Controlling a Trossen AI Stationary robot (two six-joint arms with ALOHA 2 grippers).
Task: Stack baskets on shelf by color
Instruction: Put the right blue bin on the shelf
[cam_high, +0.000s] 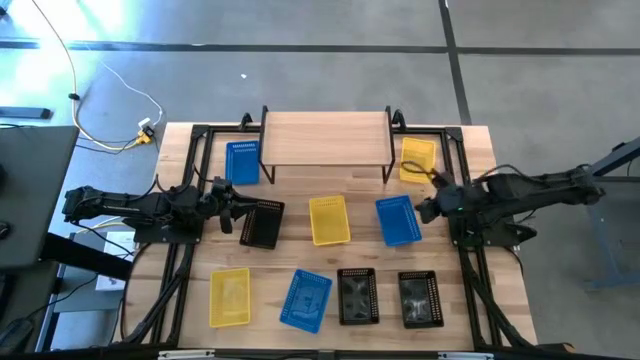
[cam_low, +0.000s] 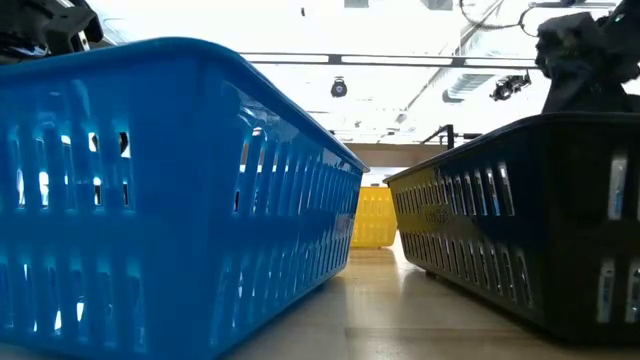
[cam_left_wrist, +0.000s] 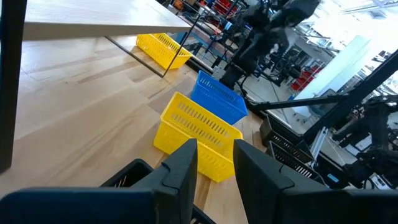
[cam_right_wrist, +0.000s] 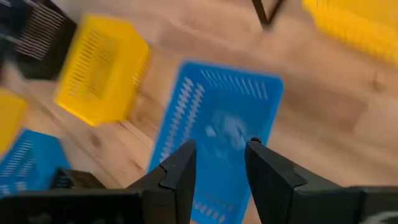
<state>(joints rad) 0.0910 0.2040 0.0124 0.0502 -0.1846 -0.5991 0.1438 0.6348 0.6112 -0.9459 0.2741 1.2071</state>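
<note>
Reaching in from both sides, the two arms hang low over the middle of the table, and none of the nine baskets is on the shelf (cam_high: 325, 137) yet, so the sorting is at its very start.

Taking the table centre as the clock's centre in the high view, the shelf stands at twelve with its plank top bare. A blue basket (cam_high: 243, 163) sits at eleven beside the shelf's left legs, and a yellow basket (cam_high: 418, 160) at one beside its right legs. Across the middle lie a black basket (cam_high: 262, 224) at nine, a second yellow (cam_high: 329, 220) at the centre, and a second blue (cam_high: 398, 219) at three. Along the near edge run a third yellow (cam_high: 230, 297) at seven, a third blue (cam_high: 306, 299) at six, and two more black ones (cam_high: 358, 297) (cam_high: 421, 299) toward five.

The left gripper (cam_high: 228, 204) hovers at the nine o'clock black basket's edge; its fingers (cam_left_wrist: 180, 168) stand a narrow gap apart with nothing between them. The right gripper (cam_high: 428, 208) hangs just beside the three o'clock blue, and its wrist view looks straight down into that basket (cam_right_wrist: 217, 124), fingers (cam_right_wrist: 180, 171) parted and empty.

I'd judge the step in hand is the approach for a first pick. Next, the right gripper needs to drop so one finger goes inside the wall and one outside, pinch the rim, lift clear of its neighbours, then carry toward twelve and set down on the plank, leaving room for three colour stacks side by side.
</note>
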